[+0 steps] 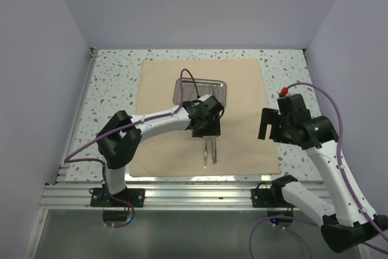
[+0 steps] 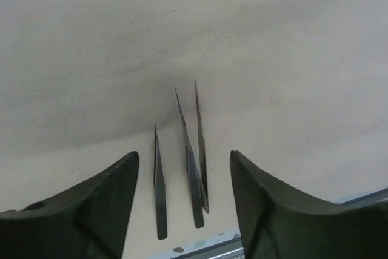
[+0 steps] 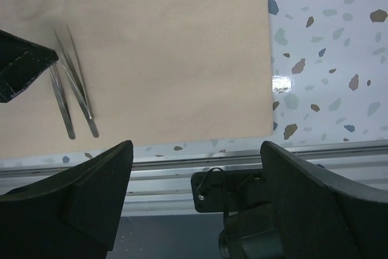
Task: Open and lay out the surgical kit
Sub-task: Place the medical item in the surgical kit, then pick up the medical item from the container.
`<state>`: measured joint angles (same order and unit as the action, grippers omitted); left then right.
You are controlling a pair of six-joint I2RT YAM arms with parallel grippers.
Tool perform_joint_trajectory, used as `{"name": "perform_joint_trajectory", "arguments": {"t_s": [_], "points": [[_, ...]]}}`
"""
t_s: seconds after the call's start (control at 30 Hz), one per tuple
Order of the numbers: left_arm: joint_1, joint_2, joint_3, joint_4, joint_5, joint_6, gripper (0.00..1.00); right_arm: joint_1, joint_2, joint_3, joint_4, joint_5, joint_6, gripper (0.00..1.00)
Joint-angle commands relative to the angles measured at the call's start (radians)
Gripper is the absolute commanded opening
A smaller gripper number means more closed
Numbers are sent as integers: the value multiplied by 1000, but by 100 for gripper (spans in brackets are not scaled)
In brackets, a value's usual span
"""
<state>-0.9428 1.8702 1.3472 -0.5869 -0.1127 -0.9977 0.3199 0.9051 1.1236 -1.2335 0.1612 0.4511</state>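
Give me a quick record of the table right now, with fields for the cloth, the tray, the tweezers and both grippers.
cloth: spread flat on the table
tray: on the cloth, far middle, beyond the left gripper
tweezers: lying on the cloth near its near edge, not gripped
left gripper: open, over the tweezers
right gripper: open, empty, by the cloth's right edge

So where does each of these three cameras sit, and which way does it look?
Top: fixed above and behind, looking down on the table; shows both arms, the cloth and tray.
Left wrist: on the left arm, looking down at the cloth; its open left gripper frames the steel instruments.
Right wrist: on the right arm, facing the cloth's near right corner past its open right gripper.
Shared: the steel instruments appear in all three.
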Motion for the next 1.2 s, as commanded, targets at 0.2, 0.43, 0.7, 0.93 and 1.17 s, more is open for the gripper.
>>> {"name": "perform_joint_trajectory", "arguments": {"t_s": [0.2, 0.43, 0.7, 0.93, 1.17], "points": [[119, 30, 268, -74, -119, 280, 100, 4, 21, 33, 2, 52, 17, 90], [340, 275, 516, -106, -105, 514, 89, 2, 70, 90, -21, 90, 40, 90], [398, 403, 630, -123, -99, 620, 72, 4, 127, 154, -50, 153, 37, 91], [398, 322, 426, -22, -79, 607, 61, 4, 159, 154, -46, 167, 20, 91], [395, 314, 345, -10, -93, 588, 56, 2, 176, 145, -27, 156, -3, 91]]}}
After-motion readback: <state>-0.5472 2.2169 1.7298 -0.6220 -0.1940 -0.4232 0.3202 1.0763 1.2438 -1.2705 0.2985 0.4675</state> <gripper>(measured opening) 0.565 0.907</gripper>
